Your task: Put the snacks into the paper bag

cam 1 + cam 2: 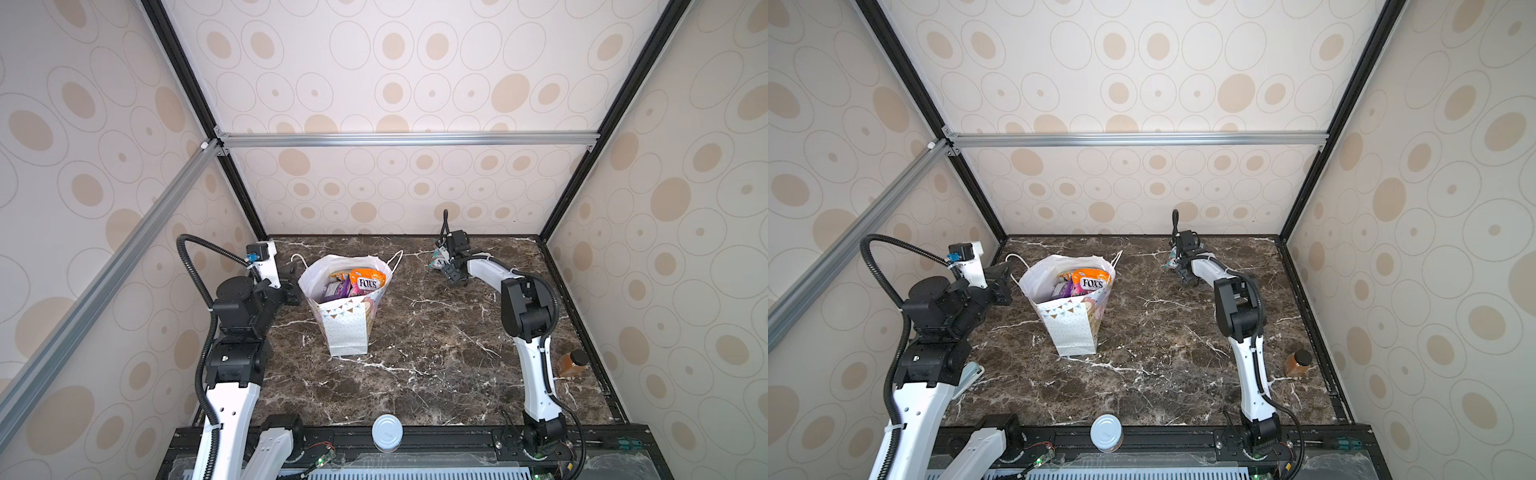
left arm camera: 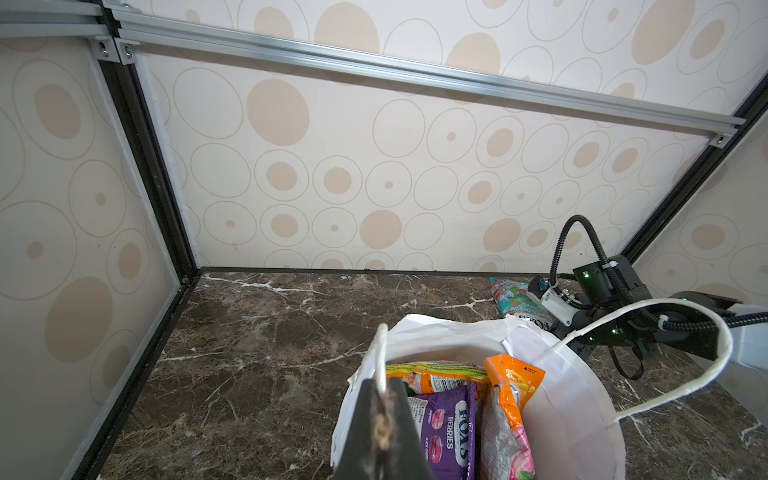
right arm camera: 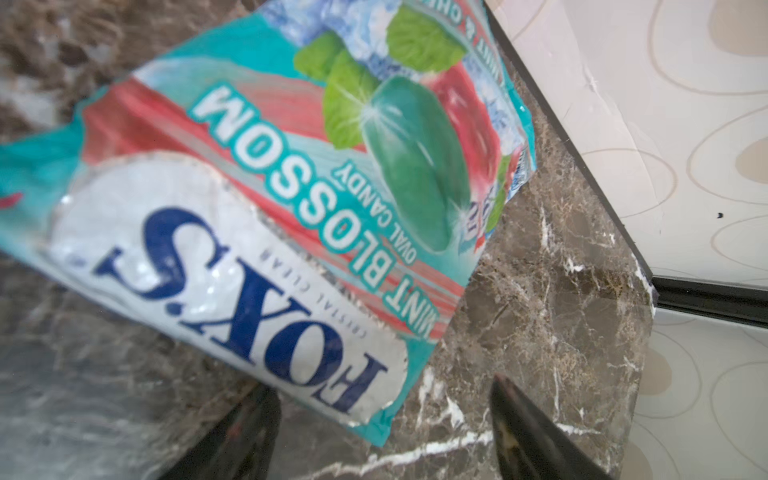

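**Left pinches bag handle, right open over teal packet**

Top views: paper bag (image 1: 347,328) stands upright on the table (image 1: 415,365), about 10 o'clock from table centre, with its mouth spread wide. Inside are an orange packet (image 1: 366,281), a purple packet (image 1: 337,291) and more beneath. Left gripper (image 1: 293,286) sits at the bag's 9 o'clock, against the rim. Teal packet (image 1: 438,258) lies on the table at 1 o'clock, near the back wall and well apart from the bag. Right gripper (image 1: 452,277) hangs just over its near end. Both top views show the same layout. Amber bottle (image 1: 1298,362) is at 4 o'clock by the table edge. White cap (image 1: 1106,432) is at 6 o'clock on the front rail.

Left wrist: fingers (image 2: 365,432) are pressed together, pinching the bag's cord handle (image 2: 380,361). Purple and orange packets stand on edge inside. Teal packet shows beyond the bag, beside the right arm.

Right wrist: fingers (image 3: 241,432) are spread wide. One corner of the teal packet lies on the table in the gap, not gripped.
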